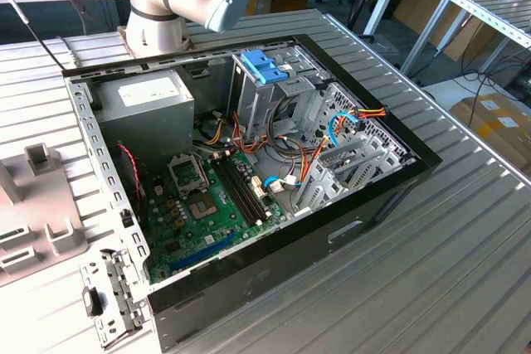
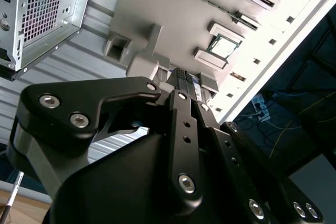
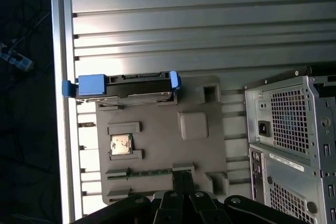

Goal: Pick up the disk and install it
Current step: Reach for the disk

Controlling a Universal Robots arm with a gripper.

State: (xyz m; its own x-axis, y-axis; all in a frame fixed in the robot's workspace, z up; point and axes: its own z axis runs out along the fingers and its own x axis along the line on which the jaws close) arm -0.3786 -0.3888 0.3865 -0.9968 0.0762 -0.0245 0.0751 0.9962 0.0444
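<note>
The disk (image 3: 123,86) stands on its long edge in a slot at one end of a grey fixture tray (image 3: 194,126), its dark body flanked by blue side rails. In the first wrist view my gripper (image 3: 183,178) (image 2: 187,80) shows over the tray's opposite end, in the second in front of the disk, and it is touching nothing. Its two thin black fingers sit close together with nothing between them. The open computer case (image 1: 249,163) lies on the slatted metal table; its drive cage (image 1: 274,97) carries a light-blue latch piece (image 1: 264,65).
A processor chip (image 3: 121,145) rests in a tray pocket. The case's rear panel (image 3: 289,129) stands beside the tray. The grey power supply (image 1: 153,99) and motherboard (image 1: 207,205) fill the case. The table edge (image 3: 62,129) runs near the disk. The arm's base (image 1: 166,6) is behind the case.
</note>
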